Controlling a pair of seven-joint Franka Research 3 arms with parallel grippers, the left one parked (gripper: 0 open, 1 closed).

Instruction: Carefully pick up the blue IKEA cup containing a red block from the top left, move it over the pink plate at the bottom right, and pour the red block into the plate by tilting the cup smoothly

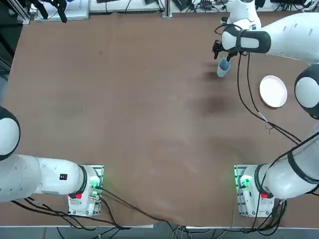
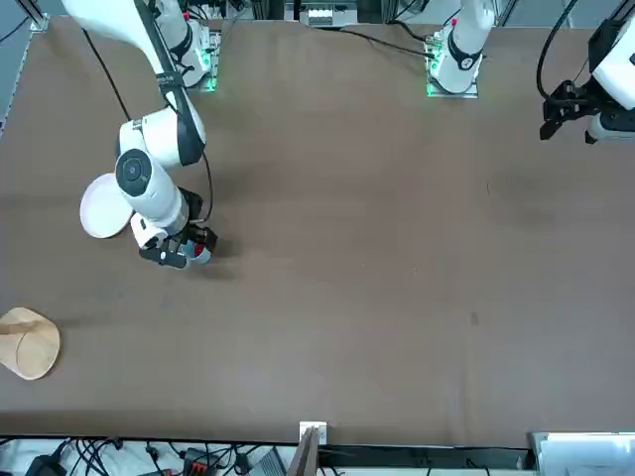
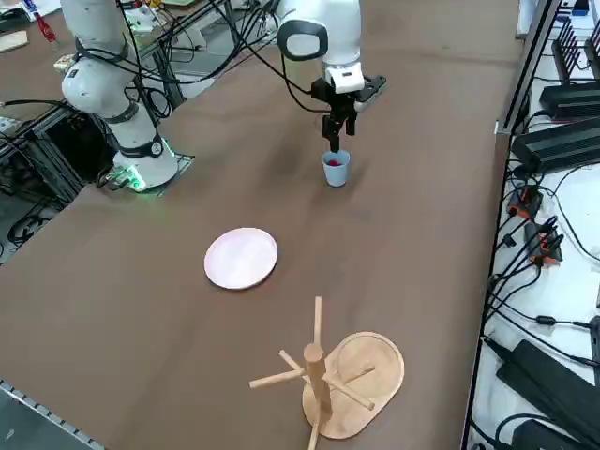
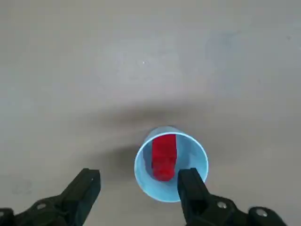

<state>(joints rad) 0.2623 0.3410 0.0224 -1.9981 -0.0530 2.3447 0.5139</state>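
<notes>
Right wrist view: blue cup (image 4: 192, 160) with red block (image 4: 164, 157) inside, right hand (image 4: 138, 173) spread wide above.

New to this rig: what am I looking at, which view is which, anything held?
Two white robot arms share a brown table; the right one works, the left is parked. Views: overhead, from across facing the robot, raised at its right side, and on the right wrist.

The right gripper is open at a small light-blue plastic cup, one finger overlapping its rim in the wrist view; I see no grip. Inside sits a small bright red block. Nearby lies a round, very pale pink plate; beyond it, a pegged wooden stand.
</notes>
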